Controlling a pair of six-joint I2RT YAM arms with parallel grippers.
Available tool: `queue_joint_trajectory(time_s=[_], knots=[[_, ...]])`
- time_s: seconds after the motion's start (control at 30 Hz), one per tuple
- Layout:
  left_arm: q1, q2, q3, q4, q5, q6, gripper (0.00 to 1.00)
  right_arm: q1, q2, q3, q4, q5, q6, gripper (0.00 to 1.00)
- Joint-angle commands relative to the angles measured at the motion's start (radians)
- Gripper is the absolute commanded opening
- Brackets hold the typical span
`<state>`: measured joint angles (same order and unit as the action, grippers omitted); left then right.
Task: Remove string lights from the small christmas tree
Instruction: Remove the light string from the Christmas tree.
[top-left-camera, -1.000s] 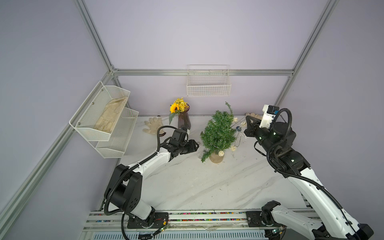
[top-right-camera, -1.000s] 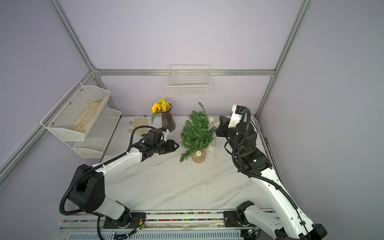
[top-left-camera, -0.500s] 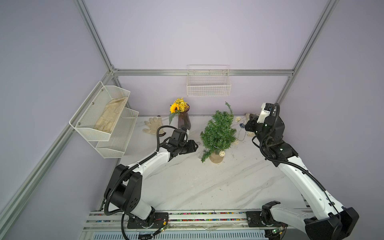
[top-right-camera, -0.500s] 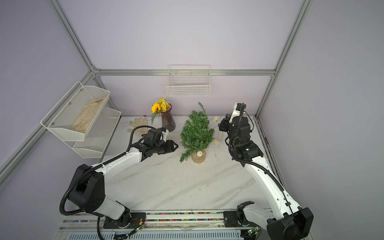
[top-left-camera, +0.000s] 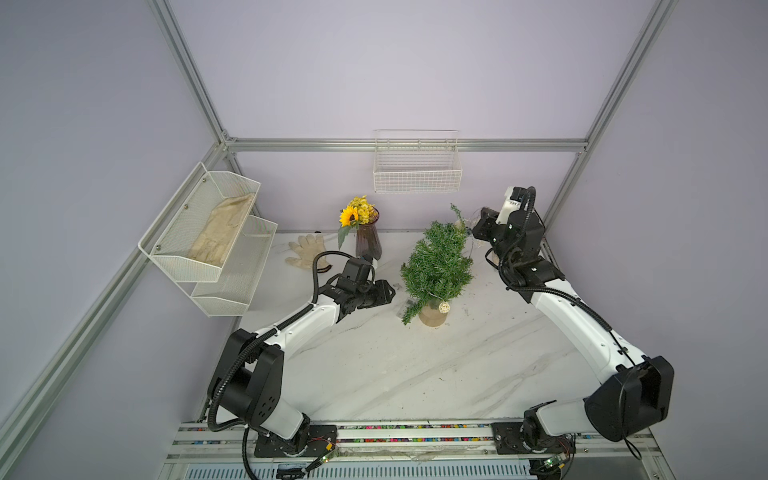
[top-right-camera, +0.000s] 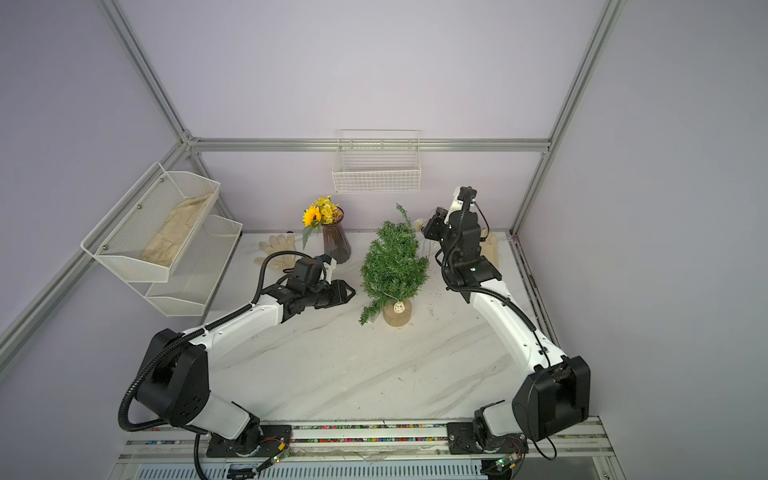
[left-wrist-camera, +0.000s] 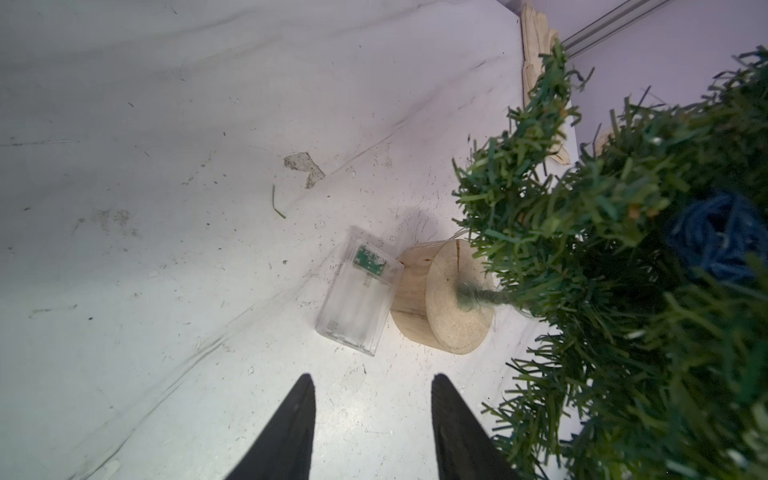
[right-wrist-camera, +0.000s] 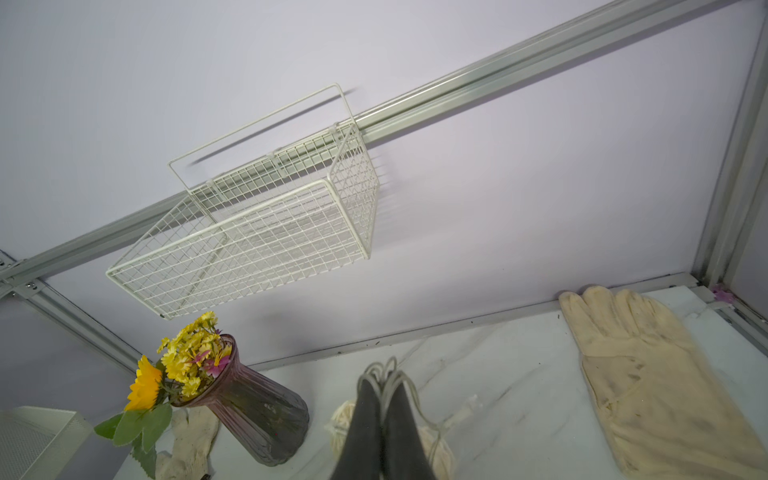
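The small christmas tree (top-left-camera: 436, 266) (top-right-camera: 395, 266) stands on its round wooden base (left-wrist-camera: 449, 303) mid-table in both top views. My right gripper (right-wrist-camera: 382, 380) (top-left-camera: 476, 227) is beside the tree's top sprig, shut on several loops of the string lights' silvery wire (right-wrist-camera: 380, 368). A cream ball (right-wrist-camera: 343, 415) hangs just behind its fingers. More string lights stay on the tree: a blue ball (left-wrist-camera: 710, 237) in the branches and a cream ball (top-left-camera: 444, 307) at the base. The clear battery box (left-wrist-camera: 357, 299) lies against the base. My left gripper (left-wrist-camera: 370, 378) (top-left-camera: 388, 293) is open, low and left of the tree, holding nothing.
A dark vase of yellow flowers (top-left-camera: 368, 241) stands behind my left gripper. Cream gloves lie at the back left (top-left-camera: 305, 251) and back right (right-wrist-camera: 648, 382). A white wire basket (top-left-camera: 415, 174) hangs on the back wall. A mesh shelf (top-left-camera: 208, 237) holding a glove is on the left wall.
My right gripper has come down a little and moved back from beside the tree's middle to near its top sprig, carrying the wire. The left arm has not moved.
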<state>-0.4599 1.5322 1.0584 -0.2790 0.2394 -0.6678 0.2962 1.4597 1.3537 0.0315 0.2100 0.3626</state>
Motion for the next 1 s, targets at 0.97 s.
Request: queue_joint_trajectory(time_s=[0.97], knots=[[0.115, 0.037, 0.481, 0.269, 0.096, 0.275, 0.78, -0.004, 0.537, 0.688, 0.132, -0.721, 0.171, 0.0]])
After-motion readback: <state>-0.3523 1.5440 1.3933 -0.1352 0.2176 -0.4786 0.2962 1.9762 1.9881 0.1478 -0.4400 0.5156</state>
